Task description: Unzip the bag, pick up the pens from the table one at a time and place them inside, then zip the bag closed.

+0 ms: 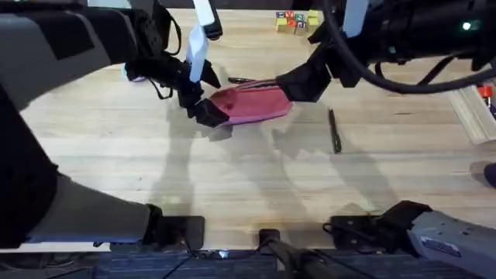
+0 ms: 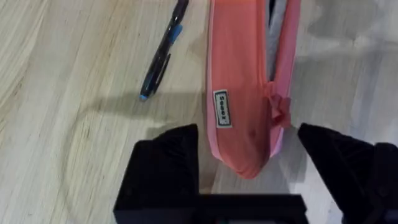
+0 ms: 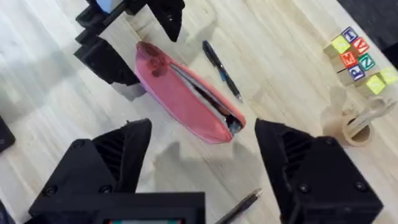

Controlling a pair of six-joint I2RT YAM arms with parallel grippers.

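- Pink bag mid-worktop, zipper already parted.
- Left fingers spread, straddling its 9 o'clock end; right fingers spread above.
- Next: descend on pen at bag's 4 o'clock, pinch mid-barrel.

This looks like a robot lab or test bench: two black robot arms stand mounted at the near edge of a broad, pale plank desk, with cables trailing by their bases. Lettered toy blocks and a small wooden ring stand sit at the far side as practice props
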